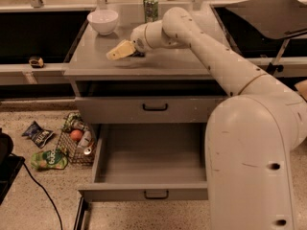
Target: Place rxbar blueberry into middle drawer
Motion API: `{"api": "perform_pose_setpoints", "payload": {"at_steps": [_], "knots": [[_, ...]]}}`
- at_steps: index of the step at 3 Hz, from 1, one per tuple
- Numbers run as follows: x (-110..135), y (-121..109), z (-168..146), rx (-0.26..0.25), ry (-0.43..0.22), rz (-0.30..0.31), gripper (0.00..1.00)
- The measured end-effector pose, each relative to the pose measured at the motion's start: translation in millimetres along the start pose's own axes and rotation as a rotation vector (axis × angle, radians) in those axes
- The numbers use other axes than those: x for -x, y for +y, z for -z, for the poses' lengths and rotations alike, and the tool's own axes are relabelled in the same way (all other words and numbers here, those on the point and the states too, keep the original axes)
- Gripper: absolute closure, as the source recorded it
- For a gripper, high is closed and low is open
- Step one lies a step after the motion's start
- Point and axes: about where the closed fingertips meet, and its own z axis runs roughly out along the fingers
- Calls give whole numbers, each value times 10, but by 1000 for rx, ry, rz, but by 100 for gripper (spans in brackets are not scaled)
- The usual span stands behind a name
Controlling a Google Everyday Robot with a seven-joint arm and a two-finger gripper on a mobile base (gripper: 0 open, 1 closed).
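Observation:
My gripper (pixel 121 50) is low over the grey cabinet top (pixel 91 63), left of its middle, pointing left. A thin dark strip (pixel 139 54) shows just under the gripper's wrist; it may be the rxbar blueberry, but most of it is hidden and I cannot tell whether it is held. The middle drawer (pixel 144 193) is pulled out below, with a plain grey inside and a small black handle on its front. Nothing lies in it.
A white bowl (pixel 103 20) and a green can (pixel 151 7) stand at the back of the cabinet top. The drawer above (pixel 115 110) is shut. A wire basket (pixel 76 142) and snack bags (pixel 38 133) lie on the floor at left.

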Motion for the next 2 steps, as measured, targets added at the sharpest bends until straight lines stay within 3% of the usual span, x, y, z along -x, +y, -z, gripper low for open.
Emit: {"api": "perform_pose_setpoints", "payload": {"at_steps": [2], "knots": [[-285,53,41,35,8,-53,0]]}}
